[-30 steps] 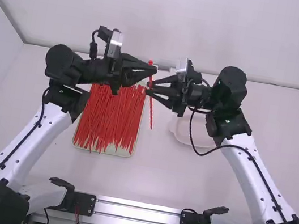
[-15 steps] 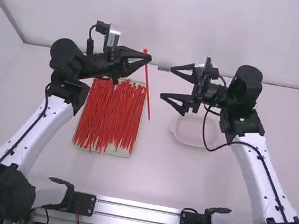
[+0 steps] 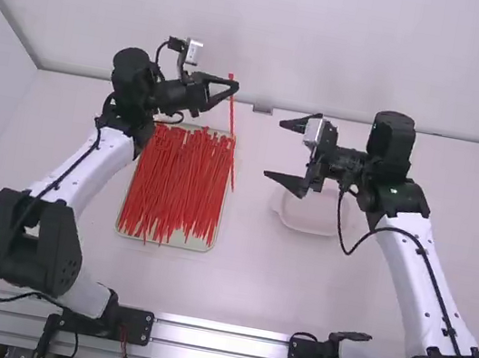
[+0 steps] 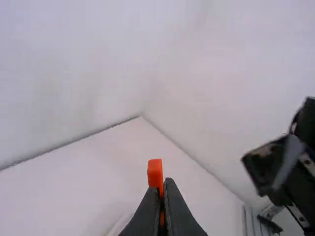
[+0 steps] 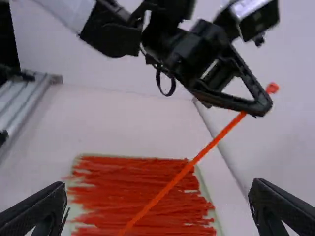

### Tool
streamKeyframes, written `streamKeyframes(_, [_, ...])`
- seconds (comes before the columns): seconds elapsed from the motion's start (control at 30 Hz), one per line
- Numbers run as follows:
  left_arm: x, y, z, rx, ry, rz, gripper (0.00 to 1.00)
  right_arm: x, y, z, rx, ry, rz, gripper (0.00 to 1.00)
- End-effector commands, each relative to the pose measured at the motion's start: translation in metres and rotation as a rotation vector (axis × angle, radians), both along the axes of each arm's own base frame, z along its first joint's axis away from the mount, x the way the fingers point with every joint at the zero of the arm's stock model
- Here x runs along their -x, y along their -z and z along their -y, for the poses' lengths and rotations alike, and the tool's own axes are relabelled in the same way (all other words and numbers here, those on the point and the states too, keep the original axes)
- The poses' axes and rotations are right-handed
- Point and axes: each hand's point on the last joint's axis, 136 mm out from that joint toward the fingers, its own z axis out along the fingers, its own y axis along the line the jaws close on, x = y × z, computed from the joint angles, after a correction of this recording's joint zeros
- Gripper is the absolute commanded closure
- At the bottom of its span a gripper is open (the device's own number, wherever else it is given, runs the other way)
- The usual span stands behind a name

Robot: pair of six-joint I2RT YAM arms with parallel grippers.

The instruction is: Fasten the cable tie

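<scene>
L gripper [image 3: 232, 92] clenched on cable tie [image 3: 231, 115] | R gripper [image 3: 281, 149] released, well apart

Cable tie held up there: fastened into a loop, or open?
Open: the cable tie hangs straight from the left hand, tail end free.

High view: above and behind the arms, looking down across the counter [image 3: 235, 261]. Left wrist view: toward the counter's far corner. Right wrist view: close on the left fingers [image 5: 231, 103], also in high view.
</scene>
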Motion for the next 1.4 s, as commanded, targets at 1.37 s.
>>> streamKeyframes(1.37, [0.01,0.015,0.009,0.426,0.203,-1.029,0.98,0.07,0.022,-0.062,-0.049,-0.454,1.25,0.01])
